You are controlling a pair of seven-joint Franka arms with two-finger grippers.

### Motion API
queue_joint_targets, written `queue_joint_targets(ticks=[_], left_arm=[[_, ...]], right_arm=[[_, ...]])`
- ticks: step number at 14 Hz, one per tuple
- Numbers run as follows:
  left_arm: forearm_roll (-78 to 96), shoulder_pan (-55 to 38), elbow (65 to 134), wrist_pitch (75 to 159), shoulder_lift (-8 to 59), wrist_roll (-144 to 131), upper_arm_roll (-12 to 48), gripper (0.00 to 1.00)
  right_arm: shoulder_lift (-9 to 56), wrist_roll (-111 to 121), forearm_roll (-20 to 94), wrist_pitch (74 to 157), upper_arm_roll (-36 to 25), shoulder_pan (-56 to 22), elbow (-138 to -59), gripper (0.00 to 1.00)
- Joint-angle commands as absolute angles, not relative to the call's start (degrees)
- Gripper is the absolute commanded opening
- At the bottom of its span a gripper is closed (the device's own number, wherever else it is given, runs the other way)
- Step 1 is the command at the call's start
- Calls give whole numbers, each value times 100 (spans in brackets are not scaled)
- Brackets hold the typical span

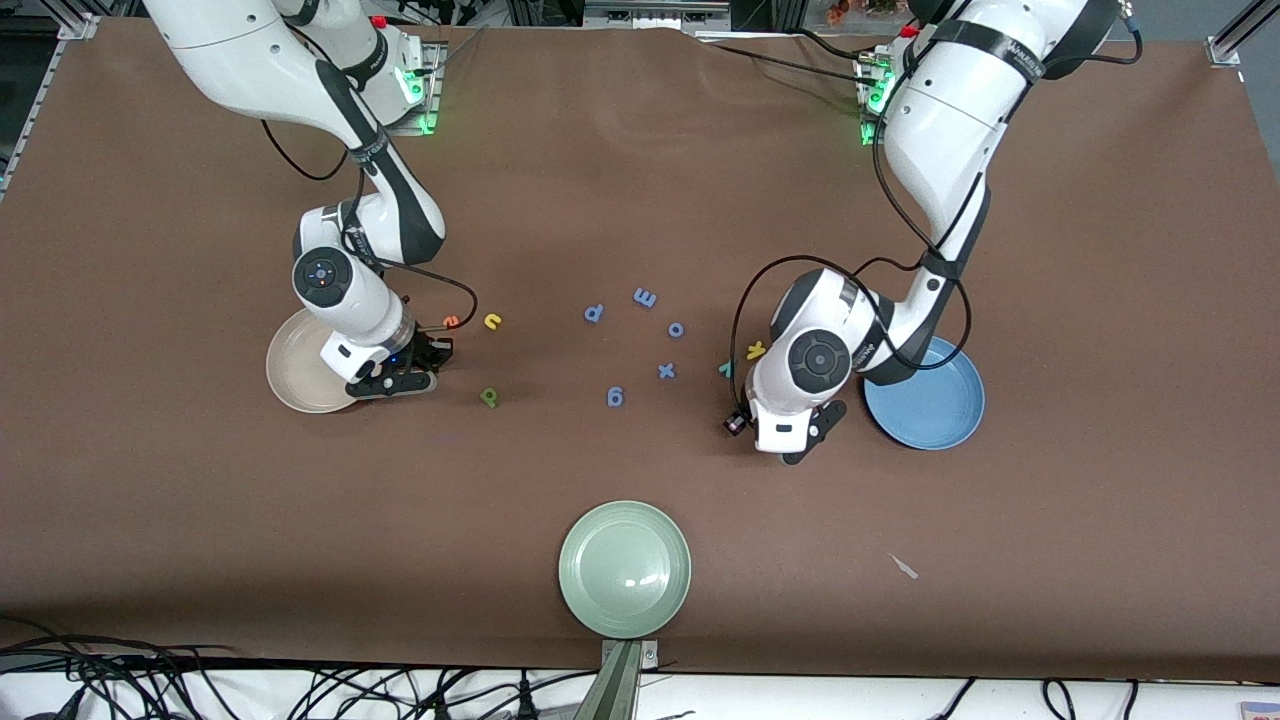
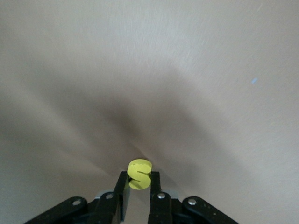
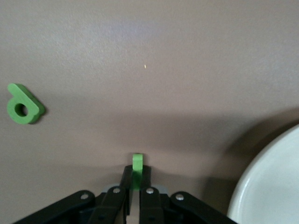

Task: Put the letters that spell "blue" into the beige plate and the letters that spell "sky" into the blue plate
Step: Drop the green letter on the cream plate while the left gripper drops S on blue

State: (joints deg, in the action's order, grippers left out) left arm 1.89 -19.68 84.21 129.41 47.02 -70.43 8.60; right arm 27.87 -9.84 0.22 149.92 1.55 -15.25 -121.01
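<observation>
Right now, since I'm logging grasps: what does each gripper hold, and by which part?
The left gripper pinches the yellow s by its lower end. The right gripper pinches the green l by its lower part, beside the beige plate.

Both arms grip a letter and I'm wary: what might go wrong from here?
The yellow s sits only at the fingertips of the left end effector, so it may twist out. The green l is pinched the same way in the right end effector and might drop. The rim of the beige plate is close beside that end effector; a low carry may bump it.
</observation>
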Motion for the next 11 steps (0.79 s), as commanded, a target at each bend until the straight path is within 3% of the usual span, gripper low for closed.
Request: queue_joint_targets(ticks=[1,4,7,11], left_arm=[[132,-1733,8481,12544,4264,-6682,844,2],[141,-1293,8508,11771,3868,-5506,853,7],[132,-1073,8621,11015,3596,-4722,835,9],[132,-502,9087,10819,3253,-3193,870,9]], right_arm=[[2620,-914,62,14199,150,-1521,-11701,0],[2436,-443,62,12870,-139,-1459,-11180,0],[2320,323,70,12622,-605,-1459,-11241,0],[2416,730,105,12621,-1002,-1441,-11338,1]])
